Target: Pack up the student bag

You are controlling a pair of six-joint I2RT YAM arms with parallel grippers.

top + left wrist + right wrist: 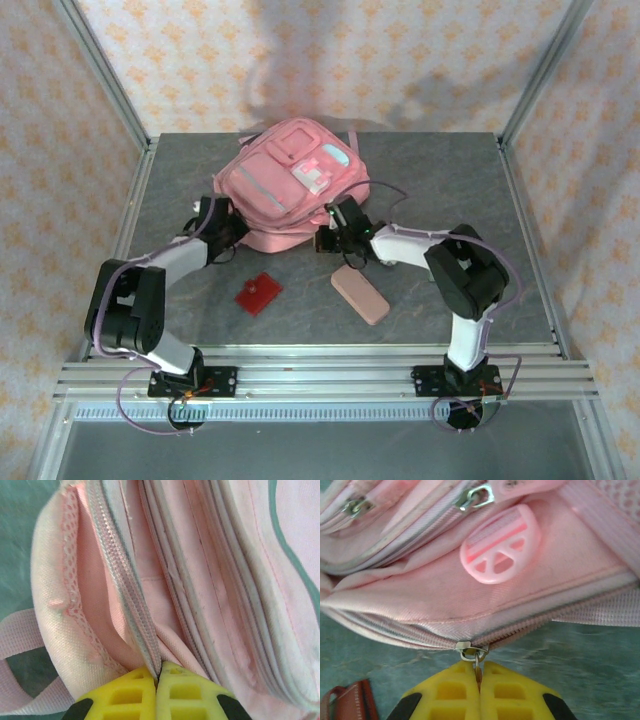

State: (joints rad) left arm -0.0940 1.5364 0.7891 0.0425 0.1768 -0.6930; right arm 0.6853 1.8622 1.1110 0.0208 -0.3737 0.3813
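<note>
Both claws nipped shut on the student bag, which lies front-up on the grey table

The white patch on the bag's front carries pink and teal print too small to read. The left claw is at the bag's left side, its yellow fingers pressed together with the end of a grey zip tape and a fold of pink lining pinched between the tips. The right claw is at the bag's near right edge, its jaws closed on the metal pull tab hanging from a zip slider, just below a pink plastic buckle on the bag. A pink pencil case and a red wallet lie on the table just in front of the bag, apart from it and from each other
</note>
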